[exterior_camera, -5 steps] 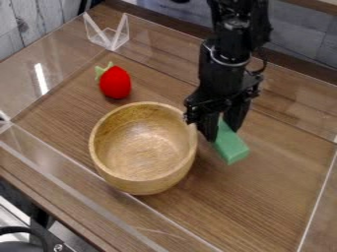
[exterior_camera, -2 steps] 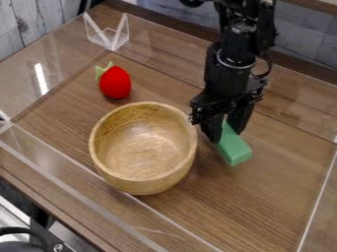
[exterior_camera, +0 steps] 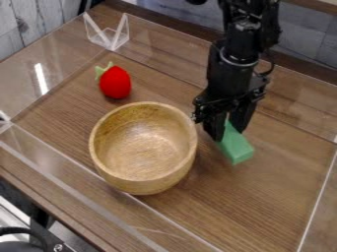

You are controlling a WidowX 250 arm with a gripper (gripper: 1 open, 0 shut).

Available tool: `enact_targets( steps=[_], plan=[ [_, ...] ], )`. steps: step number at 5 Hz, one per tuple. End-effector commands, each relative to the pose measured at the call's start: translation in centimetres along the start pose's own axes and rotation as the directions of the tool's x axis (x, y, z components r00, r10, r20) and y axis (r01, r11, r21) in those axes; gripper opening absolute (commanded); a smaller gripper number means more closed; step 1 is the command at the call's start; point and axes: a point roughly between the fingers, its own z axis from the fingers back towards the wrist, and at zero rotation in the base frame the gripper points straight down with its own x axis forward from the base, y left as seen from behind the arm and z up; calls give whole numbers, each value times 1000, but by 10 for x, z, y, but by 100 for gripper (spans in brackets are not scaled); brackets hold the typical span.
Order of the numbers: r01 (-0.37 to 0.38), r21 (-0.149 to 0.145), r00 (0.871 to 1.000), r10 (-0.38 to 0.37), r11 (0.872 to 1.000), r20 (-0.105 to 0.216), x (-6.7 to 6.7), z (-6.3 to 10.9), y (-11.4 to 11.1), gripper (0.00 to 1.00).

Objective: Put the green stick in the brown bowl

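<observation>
The green stick (exterior_camera: pixel 238 150), a flat mint-green block, slants down to the right of the brown bowl (exterior_camera: pixel 132 177), with its upper end between my fingers. Above that end my black gripper (exterior_camera: pixel 227 128) hangs from the arm and is shut on the green stick. The stick's lower end lies close to the wooden table; I cannot tell whether it touches. The round light-wood bowl stands upright and empty, just left of the gripper, its rim (exterior_camera: pixel 188 123) a short gap from my left finger.
A red strawberry-shaped toy (exterior_camera: pixel 114 81) lies behind the bowl at the left. Clear plastic walls (exterior_camera: pixel 39 79) fence the wooden table (exterior_camera: pixel 270 197) on all sides. A small clear plastic piece (exterior_camera: pixel 105 34) stands at the back left.
The gripper and the green stick have shifted slightly to the right together, a little further from the bowl. The bowl and the strawberry have stayed put.
</observation>
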Motion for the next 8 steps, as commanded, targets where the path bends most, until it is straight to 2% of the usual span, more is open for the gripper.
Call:
enact_targets(
  steps=[1, 2, 4, 5, 6, 7, 8],
  plan=[
    [55, -50, 998, -54, 997, 17, -3, 14, -2, 0],
    [59, -58, 998, -59, 997, 2, -10, 29, 0, 0],
    [125, -67, 992, -126, 990, -12, -9, 35, 3, 0],
    [31, -71, 999, -32, 997, -21, -2, 46, 14, 0],
    [-70, -86, 997, 67, 994, -30, 10, 61, 33, 0],
    [-50, -84, 999, 49, 995, -22, 23, 56, 43, 0],
    [-25, -82, 1000, 23, 996, -18, 31, 55, 47, 0]
  ],
)
